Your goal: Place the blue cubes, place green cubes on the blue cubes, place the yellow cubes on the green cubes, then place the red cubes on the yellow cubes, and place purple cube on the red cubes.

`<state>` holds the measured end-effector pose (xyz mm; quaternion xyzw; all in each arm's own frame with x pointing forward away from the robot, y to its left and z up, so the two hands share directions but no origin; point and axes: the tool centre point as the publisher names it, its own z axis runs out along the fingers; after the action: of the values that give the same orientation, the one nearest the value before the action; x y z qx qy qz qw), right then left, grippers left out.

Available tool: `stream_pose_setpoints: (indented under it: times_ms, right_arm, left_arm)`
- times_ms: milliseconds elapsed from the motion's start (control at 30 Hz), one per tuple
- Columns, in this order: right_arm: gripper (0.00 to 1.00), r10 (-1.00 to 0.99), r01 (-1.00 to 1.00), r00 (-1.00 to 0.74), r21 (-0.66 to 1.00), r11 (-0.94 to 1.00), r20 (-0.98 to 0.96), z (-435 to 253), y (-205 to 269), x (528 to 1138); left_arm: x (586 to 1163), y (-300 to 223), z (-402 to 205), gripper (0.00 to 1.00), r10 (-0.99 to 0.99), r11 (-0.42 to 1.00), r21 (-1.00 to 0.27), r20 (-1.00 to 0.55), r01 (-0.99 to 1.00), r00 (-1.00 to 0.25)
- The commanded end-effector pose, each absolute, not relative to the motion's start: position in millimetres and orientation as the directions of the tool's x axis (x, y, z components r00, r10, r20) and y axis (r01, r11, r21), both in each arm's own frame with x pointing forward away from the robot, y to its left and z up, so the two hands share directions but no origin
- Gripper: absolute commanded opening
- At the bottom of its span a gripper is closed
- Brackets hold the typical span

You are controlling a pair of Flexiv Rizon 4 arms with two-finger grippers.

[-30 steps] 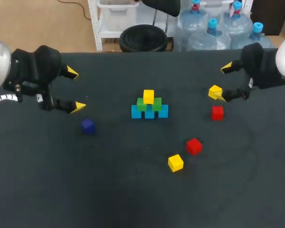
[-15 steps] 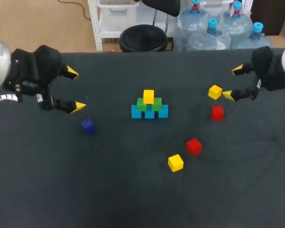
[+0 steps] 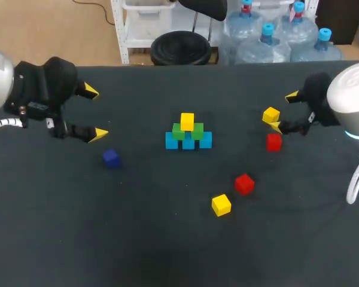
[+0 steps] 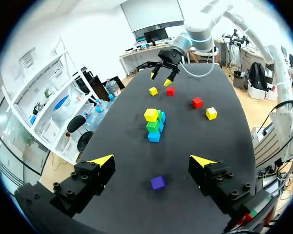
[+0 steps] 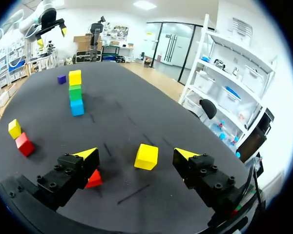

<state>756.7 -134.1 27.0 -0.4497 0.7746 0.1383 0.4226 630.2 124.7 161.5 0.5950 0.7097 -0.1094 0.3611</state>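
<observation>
One yellow cube (image 3: 271,115) lies ahead of right claw (image 3: 284,111).

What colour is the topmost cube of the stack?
The topmost cube is yellow; head view shows it best.

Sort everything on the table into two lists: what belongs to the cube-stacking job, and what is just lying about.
Belongs to the job:
stacked blue cubes, green cubes, top yellow cube; loose yellow cube by the right pincer; near yellow cube; far red cube; near red cube; purple cube.

Just lying about:
only the black table beneath them.
</observation>
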Motion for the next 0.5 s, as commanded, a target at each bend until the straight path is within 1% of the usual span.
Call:
stream_pose_setpoints:
  times_ms: [33,500]
  right_arm:
    - [1.0,-0.55,-0.813,-0.225,-0.155,0.561,-0.805,13.1,-134.5,769.9]
    - [1.0,-0.515,-0.796,-0.257,-0.124,0.592,-0.818,-2.8,-137.3,788.2]
  left_arm:
    - [629.3,126.8,160.6,1.0,0.761,0.266,0.277,-0.649,0.923,-0.025]
    - [629.3,126.8,160.6,1.0,0.761,0.266,0.277,-0.649,0.923,-0.025]
